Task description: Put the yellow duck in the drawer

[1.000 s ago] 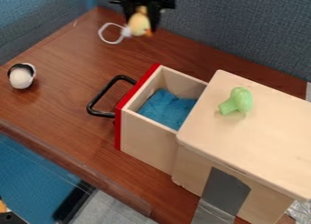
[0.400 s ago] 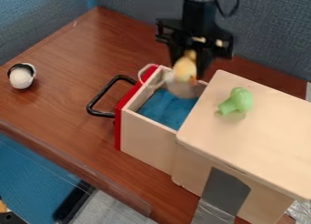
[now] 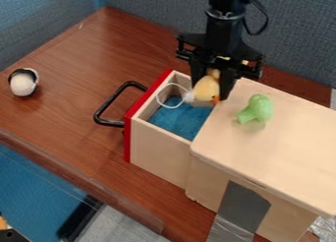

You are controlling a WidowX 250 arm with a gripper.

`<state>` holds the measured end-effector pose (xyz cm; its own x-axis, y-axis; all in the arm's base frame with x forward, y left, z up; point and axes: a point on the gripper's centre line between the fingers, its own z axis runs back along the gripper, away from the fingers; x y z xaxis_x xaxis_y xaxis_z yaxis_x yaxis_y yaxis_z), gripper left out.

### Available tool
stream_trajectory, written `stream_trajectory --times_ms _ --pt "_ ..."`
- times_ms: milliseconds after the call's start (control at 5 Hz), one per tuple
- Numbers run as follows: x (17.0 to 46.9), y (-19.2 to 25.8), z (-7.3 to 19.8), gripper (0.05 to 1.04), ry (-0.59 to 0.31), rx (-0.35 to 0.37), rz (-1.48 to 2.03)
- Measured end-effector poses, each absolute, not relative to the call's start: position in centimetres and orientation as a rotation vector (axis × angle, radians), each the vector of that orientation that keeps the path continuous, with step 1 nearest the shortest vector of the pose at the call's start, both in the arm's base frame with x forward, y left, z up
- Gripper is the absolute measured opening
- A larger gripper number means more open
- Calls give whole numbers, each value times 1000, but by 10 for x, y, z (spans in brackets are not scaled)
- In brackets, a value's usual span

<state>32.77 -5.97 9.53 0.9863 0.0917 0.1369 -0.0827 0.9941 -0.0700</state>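
**Small yellow toy duck (image 3: 207, 90) hung over open, red-fronted wooden drawer (image 3: 159, 148)**

From where I stood, the black two-finger gripper (image 3: 210, 93) pointed down at the drawer's far end, its fingers clamped on the duck, one on each side. A thin white loop of cord (image 3: 172, 107) dangled beside the duck, over the blue lining (image 3: 176, 120) inside. The drawer stuck out of a pale wooden cabinet (image 3: 282, 152), its black curved handle (image 3: 107, 104) facing the brown wooden table (image 3: 72, 98). A green broccoli-shaped toy (image 3: 261, 107) lay on the cabinet top, and a white-and-black ball (image 3: 23, 84) sat well apart on the table.
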Motion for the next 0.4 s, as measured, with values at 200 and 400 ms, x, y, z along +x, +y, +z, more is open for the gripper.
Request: stream_trajectory --times_ms 200,400 --pt "312 -53 89 449 -106 -31 74" --pt "305 -44 79 449 -88 -16 107"
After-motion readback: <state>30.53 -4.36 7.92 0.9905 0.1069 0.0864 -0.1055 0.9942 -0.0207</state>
